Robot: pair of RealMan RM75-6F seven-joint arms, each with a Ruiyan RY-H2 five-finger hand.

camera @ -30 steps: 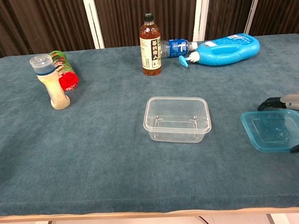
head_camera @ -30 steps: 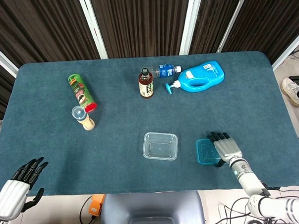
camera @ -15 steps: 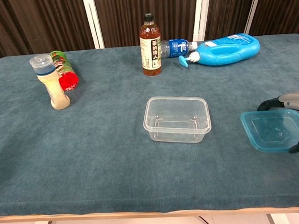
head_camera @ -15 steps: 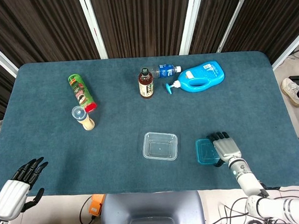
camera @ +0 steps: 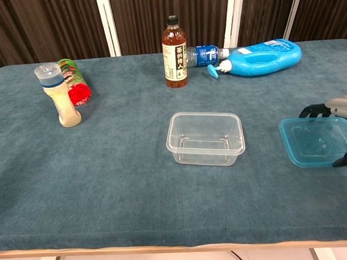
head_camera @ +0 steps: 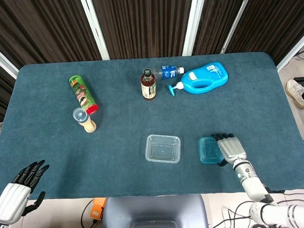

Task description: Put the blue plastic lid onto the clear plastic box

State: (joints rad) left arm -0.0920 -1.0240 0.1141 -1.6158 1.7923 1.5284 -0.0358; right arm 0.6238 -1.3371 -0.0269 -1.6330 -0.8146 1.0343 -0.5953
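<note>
Blue plastic lid (camera: pixel 315 140), gripped by right hand (head_camera: pixel 231 148), beside clear plastic box (camera: pixel 206 138).

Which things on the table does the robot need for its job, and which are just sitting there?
Needed: blue lid, clear box, and the right hand gripping the lid.

Just sitting there: tea bottle, water bottle lying down, blue detergent jug, green can lying down, shaker jar.
</note>
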